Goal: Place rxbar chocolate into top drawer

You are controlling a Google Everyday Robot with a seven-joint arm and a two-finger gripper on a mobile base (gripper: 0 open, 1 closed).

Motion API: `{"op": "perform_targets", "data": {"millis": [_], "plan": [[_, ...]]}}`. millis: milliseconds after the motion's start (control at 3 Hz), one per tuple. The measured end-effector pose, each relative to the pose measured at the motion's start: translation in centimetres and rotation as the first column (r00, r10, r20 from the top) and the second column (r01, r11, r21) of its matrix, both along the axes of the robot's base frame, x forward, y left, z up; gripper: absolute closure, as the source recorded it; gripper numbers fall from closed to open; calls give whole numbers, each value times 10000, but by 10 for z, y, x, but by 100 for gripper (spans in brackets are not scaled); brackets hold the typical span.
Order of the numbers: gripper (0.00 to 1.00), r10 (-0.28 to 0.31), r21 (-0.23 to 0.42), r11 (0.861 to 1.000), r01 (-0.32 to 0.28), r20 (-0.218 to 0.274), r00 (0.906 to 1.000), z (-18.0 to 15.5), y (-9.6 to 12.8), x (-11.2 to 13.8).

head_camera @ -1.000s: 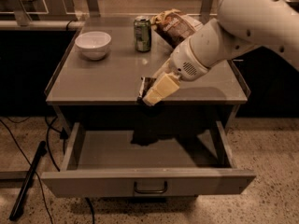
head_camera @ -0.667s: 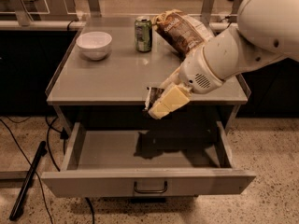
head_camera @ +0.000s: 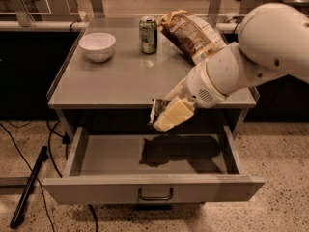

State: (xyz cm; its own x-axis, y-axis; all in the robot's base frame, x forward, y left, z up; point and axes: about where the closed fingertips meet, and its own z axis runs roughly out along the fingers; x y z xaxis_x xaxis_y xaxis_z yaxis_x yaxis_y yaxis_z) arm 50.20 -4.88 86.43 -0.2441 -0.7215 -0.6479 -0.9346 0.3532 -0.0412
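My gripper (head_camera: 161, 117) hangs over the open top drawer (head_camera: 154, 187), just in front of the table's front edge. Its pale fingers (head_camera: 171, 114) are shut on the rxbar chocolate (head_camera: 155, 109), a small dark bar of which only a thin edge shows at the left of the fingers. The drawer is pulled fully out, with a grey flat front and a small dark handle (head_camera: 155, 195) at its centre. The drawer's floor shows only the arm's shadow.
On the grey table (head_camera: 111, 81) stand a white bowl (head_camera: 97, 46), a green can (head_camera: 148, 35) and a large crinkled brown chip bag (head_camera: 189, 34). A dark pole (head_camera: 29, 187) and cables lie on the floor at the left.
My gripper with the bar has moved forward off the table's edge and down, and is now over the open drawer.
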Motion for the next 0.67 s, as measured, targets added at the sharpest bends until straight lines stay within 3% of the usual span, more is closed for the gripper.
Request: {"op": "perform_targets", "data": {"millis": [667], "plan": [[100, -179, -618, 9979, 205, 414, 9990, -82, -1, -4]]}}
